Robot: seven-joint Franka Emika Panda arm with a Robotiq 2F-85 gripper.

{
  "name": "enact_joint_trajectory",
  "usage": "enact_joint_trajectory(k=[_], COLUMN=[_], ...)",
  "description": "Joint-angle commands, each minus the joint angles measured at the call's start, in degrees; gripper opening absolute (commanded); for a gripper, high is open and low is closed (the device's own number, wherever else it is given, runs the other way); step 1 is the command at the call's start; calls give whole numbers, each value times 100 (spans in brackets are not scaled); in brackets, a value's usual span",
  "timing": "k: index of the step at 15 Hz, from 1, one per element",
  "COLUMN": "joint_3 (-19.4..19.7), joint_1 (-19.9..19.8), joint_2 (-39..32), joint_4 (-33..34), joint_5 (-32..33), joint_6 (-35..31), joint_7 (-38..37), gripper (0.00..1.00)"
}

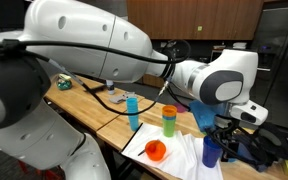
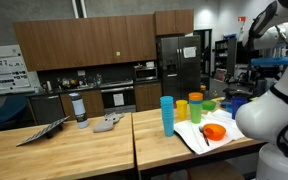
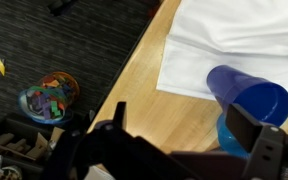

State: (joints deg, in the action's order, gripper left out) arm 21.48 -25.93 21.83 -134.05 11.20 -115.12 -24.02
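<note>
My gripper (image 3: 184, 125) is open, and mostly bare wooden table (image 3: 139, 95) shows between its fingers. A dark blue cup (image 3: 249, 95) stands upright just beside the right finger (image 3: 256, 130), at the edge of a white cloth (image 3: 234, 40). A light blue object (image 3: 229, 132) sits low against the cup, partly hidden by that finger. In an exterior view the gripper (image 1: 224, 127) hangs above and to the side of the dark blue cup (image 1: 213, 152) at the near end of the cloth (image 1: 179, 158). I cannot tell whether the finger touches the cup.
On the cloth lie an orange bowl (image 1: 156, 150) and a stack of green and orange cups (image 1: 169, 120); a light blue cup (image 1: 133, 110) stands beside it. The table edge drops to a dark floor with a bowl of colourful toys (image 3: 49, 97).
</note>
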Motion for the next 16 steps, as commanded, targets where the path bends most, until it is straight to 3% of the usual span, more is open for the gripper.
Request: enact_joint_trajectory(k=[1,11,12,16], joint_3=[7,-5,386,942], joint_1=[-93,-115,-437,-958], joint_2=[112,197,719,1091], joint_4=[-166,-753,-1309,-1870], joint_5=[10,512,737,933], joint_6=[-233,-1977,-2175,-2758], joint_7=[511,1725,2366,3458], gripper=[100,100,100,100])
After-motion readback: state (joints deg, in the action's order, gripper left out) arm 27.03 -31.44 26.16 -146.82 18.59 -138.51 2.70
